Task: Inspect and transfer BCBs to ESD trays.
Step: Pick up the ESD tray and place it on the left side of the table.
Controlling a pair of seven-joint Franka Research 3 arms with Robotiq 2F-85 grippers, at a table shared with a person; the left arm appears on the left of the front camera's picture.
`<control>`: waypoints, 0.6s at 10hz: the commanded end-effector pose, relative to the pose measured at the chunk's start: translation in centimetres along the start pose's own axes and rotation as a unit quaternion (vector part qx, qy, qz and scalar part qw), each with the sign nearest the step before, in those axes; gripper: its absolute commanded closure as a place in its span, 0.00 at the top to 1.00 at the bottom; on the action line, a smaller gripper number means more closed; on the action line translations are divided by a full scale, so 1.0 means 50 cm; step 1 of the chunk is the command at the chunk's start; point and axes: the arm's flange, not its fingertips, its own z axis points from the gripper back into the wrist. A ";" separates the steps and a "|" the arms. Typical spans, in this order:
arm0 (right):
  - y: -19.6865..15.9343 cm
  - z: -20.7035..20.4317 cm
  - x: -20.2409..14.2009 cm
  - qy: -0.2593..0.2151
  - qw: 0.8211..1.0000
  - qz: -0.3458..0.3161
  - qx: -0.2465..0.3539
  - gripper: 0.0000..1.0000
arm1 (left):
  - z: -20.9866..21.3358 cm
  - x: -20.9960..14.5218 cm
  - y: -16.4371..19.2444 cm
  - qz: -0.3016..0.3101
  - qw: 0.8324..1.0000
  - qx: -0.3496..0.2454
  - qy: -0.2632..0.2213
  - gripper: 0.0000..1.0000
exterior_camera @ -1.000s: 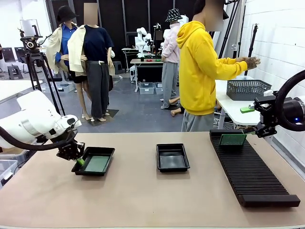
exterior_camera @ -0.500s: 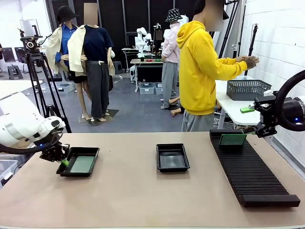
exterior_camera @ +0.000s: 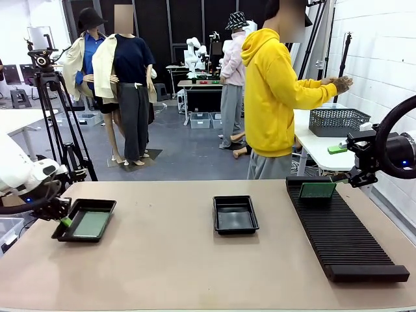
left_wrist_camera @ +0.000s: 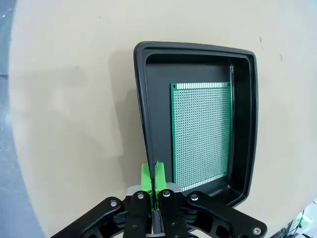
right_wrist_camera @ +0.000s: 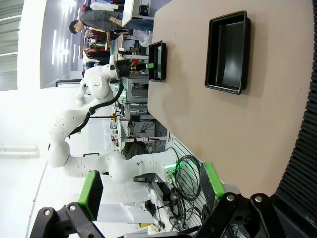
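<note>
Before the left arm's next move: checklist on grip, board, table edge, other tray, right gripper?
1. Left gripper shut on the shallow black plastic tray's rim: ok.
2. Thin green perforated circuit board flat on that tray's floor: ok.
3. Tray fully on the beige table, near its left edge: ok, little margin.
4. Second black tray, mid-table, empty: ok.
5. Right gripper open, holding nothing: ok.
6. Grip firmness: cannot tell.

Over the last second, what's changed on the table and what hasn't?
The left gripper, shut on the rim of the ESD tray holding a BCB, has dragged that tray across the table toward the robot's left edge. Unchanged: the empty ESD tray in the middle, the slotted rack with its upright BCB, and the open right gripper beside it.
</note>
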 end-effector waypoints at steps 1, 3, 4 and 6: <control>-0.001 -0.004 -0.007 -0.004 1.000 0.004 -0.005 1.00 | 0.011 0.010 0.049 -0.012 1.000 -0.027 -0.006 0.00; -0.001 -0.004 -0.007 -0.004 1.000 0.004 -0.005 1.00 | 0.010 0.023 0.086 -0.026 0.999 -0.039 0.000 0.00; -0.001 -0.004 -0.007 -0.004 1.000 0.004 -0.005 1.00 | 0.011 0.029 0.100 -0.031 0.999 -0.044 0.002 0.00; -0.001 -0.004 -0.007 -0.004 1.000 0.004 -0.005 1.00 | 0.013 0.039 0.124 -0.033 0.999 -0.032 0.019 0.00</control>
